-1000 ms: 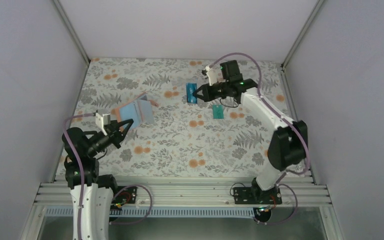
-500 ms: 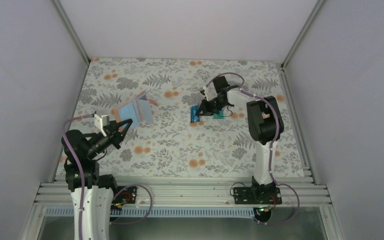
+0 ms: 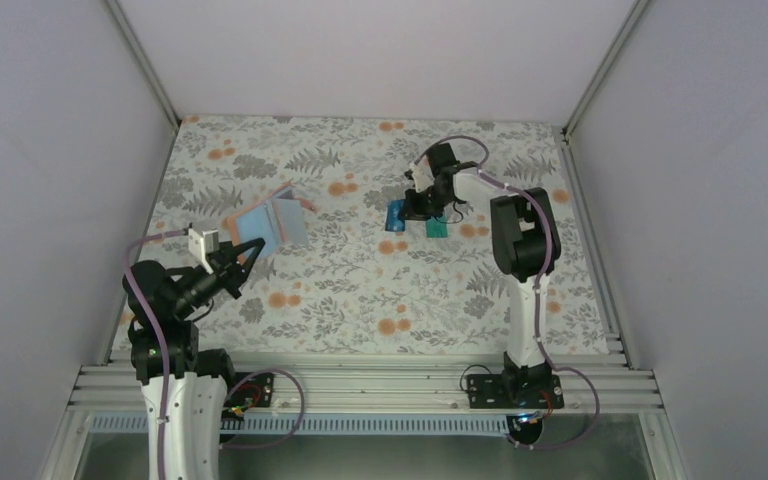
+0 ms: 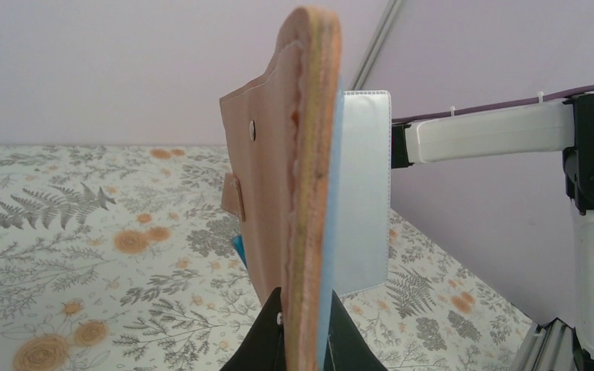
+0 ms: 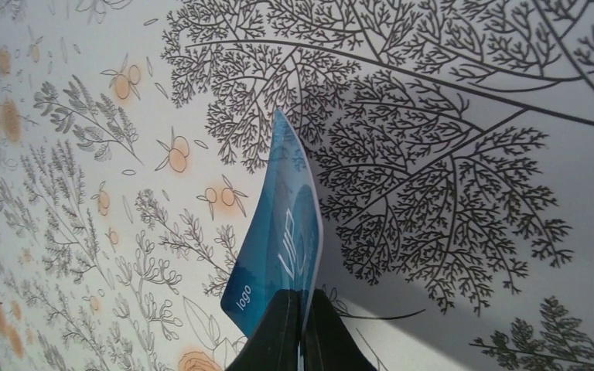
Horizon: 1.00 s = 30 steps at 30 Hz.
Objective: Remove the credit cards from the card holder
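Note:
My left gripper (image 3: 248, 252) is shut on the lower edge of the card holder (image 3: 271, 222) and holds it open above the left of the table. In the left wrist view the holder (image 4: 309, 178) stands upright, reddish-brown outside and light blue inside, pinched at the gripper (image 4: 303, 328). My right gripper (image 3: 409, 210) is shut on the blue card (image 3: 396, 215), low over the table at the back middle. In the right wrist view the blue card (image 5: 282, 232) bends in the gripper (image 5: 303, 305). The teal green card (image 3: 436, 228) lies flat just right of it. The red card is out of view.
The flowered tablecloth (image 3: 360, 290) covers the table. Grey walls with metal corner posts close in the left, right and back. An aluminium rail (image 3: 360, 385) with both arm bases runs along the near edge.
My right arm has folded in and carried the blue card from the back of the table down beside the teal card. The left arm and card holder have stayed still.

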{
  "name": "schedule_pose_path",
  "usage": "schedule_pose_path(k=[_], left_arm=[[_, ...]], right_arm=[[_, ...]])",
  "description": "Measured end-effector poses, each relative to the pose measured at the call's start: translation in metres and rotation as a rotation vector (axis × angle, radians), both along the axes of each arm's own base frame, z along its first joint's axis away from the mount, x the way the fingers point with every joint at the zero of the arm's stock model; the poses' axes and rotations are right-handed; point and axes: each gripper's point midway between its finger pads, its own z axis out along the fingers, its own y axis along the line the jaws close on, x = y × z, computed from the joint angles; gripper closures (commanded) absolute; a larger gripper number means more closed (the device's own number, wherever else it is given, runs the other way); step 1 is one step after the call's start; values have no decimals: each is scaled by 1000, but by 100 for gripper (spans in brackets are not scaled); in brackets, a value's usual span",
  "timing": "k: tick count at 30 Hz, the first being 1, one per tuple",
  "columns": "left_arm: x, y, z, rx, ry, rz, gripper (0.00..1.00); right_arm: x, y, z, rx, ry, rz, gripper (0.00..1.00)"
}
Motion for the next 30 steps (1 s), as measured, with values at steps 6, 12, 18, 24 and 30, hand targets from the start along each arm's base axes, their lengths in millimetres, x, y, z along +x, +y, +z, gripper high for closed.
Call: schedule_pose_path(k=[6,12,18,24,30], left_arm=[[0,0,0,0,0,0,98],[0,0,0,0,2,0,98],[1,0,-1,-1,6,1,98],[2,1,-1,-1,8,2,98],[2,1,-1,-2,8,2,98]], right_arm=[[-2,-4,-2,-26,-8,20,96],[-9,-11,-4,-63,-12,46,96],[-12,-16,-4,-85,-7,50,93],[-16,-22,-7,-120,5,54,83],[-15,-26,-7,-146,-1,42,66]])
